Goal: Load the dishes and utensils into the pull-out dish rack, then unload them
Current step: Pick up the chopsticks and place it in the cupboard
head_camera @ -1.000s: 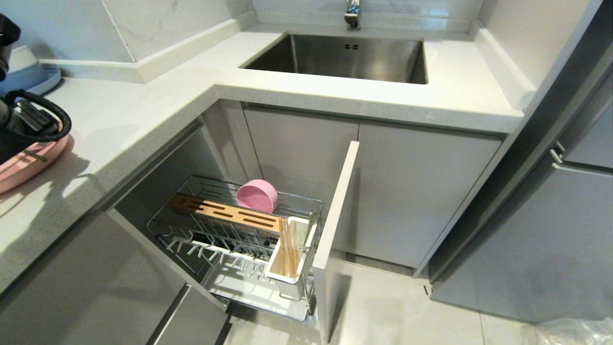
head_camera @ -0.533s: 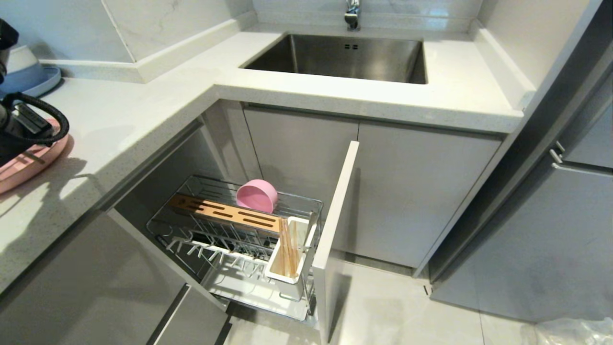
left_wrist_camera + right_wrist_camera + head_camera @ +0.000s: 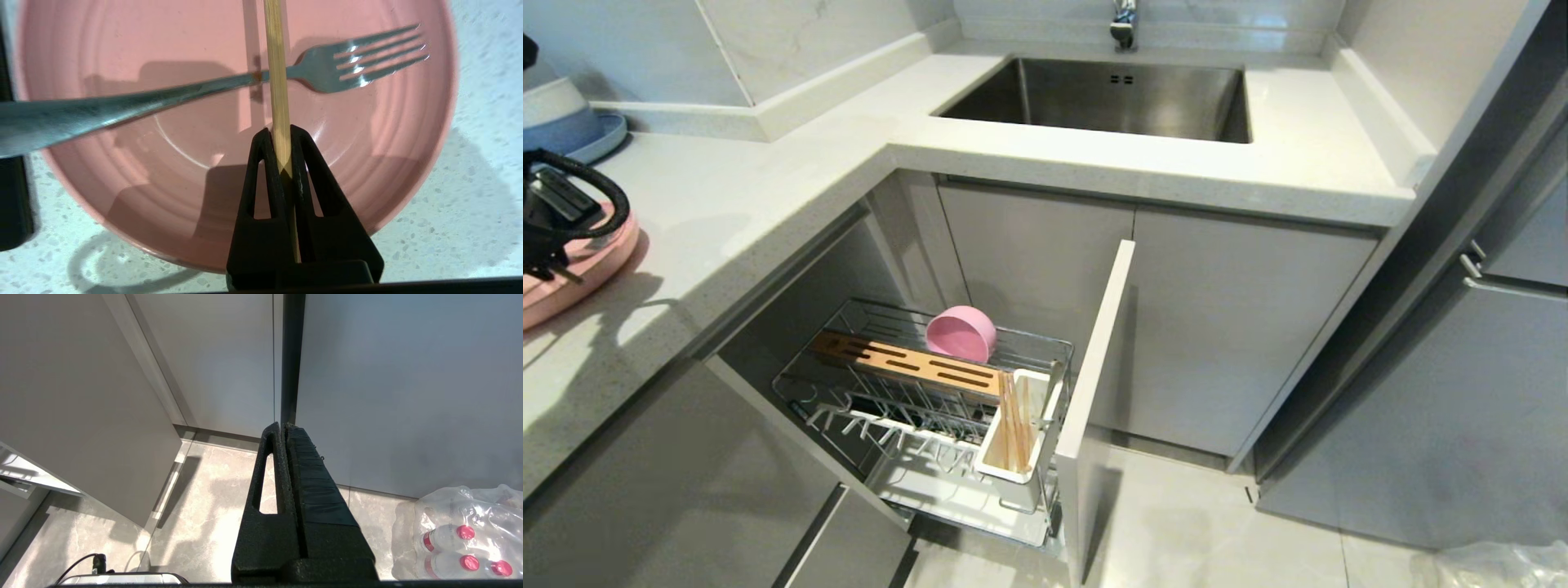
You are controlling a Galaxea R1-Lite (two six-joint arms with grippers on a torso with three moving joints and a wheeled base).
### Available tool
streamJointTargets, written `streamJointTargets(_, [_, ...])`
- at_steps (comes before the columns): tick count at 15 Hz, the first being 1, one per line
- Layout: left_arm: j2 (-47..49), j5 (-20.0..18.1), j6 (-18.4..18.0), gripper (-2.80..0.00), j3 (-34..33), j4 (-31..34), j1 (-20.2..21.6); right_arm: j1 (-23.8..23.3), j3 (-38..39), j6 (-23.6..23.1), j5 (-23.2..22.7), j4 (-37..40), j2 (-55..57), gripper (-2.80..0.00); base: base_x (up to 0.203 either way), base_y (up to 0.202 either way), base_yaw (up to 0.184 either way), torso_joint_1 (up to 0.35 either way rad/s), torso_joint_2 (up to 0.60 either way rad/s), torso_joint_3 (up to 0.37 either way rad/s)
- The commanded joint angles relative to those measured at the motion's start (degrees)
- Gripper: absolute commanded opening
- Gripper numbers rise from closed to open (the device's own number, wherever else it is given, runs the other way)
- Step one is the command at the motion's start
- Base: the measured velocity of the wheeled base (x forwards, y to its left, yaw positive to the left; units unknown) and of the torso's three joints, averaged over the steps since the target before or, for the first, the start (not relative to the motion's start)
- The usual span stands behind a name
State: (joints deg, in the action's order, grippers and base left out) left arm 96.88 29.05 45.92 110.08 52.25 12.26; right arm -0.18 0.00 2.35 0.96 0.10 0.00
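Figure legend. My left tool, at nine o'clock in the head view over the speckled white worktop, was pinching a thin light-wood chopstick between its black fingertips. The stick ran out from the tips across the matte pink round plate and passed over the shaft of the small silver metal fork, which lay across that plate with its tines toward two o'clock in the left wrist view.

I judged the chopstick light, stiff and smooth, so likely to swivel or slip in a narrow pinch. It also seemed apt to drag the fork where the two crossed. A hold near mid-length would steady it.

The chrome wire pull-out dish rack stood open at six o'clock in the head view. The smaller matte pink bowl rested on its side behind the slotted wooden bar, and other chopsticks stood in the white utensil holder.

My right tool hung parked over the tiled floor, its fingers pressed together on nothing.
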Motion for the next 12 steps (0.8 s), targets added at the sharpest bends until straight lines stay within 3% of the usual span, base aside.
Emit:
streamJointTargets(1, [-0.84, 0.26, 0.13, -2.80, 0.91, 0.15, 0.21, 0.01, 0.09, 0.03, 0.00, -0.01, 0.00, -2.80, 0.000, 0.000, 0.000, 0.000, 0.00, 0.000])
streamJointTargets(6, [-8.74, 0.87, -2.53, -2.80, 1.53, -6.03, -2.41, 0.01, 0.09, 0.03, 0.00, -0.01, 0.00, -2.80, 0.000, 0.000, 0.000, 0.000, 0.00, 0.000])
streamJointTargets(9, [-15.08, 0.85, -14.46, -2.80, 1.03, -18.92, -12.62, 0.01, 0.09, 0.03, 0.00, -0.01, 0.00, -2.80, 0.000, 0.000, 0.000, 0.000, 0.00, 0.000])
streamJointTargets(10, [-17.42, 0.42, -16.97, -2.80, 0.18, -21.83, -16.01, 0.01, 0.09, 0.03, 0.00, -0.01, 0.00, -2.80, 0.000, 0.000, 0.000, 0.000, 0.00, 0.000])
streamJointTargets(12, [-22.84, -1.80, -18.67, -2.80, -3.63, -24.35, -22.95, 0.01, 0.09, 0.03, 0.00, -0.01, 0.00, -2.80, 0.000, 0.000, 0.000, 0.000, 0.00, 0.000])
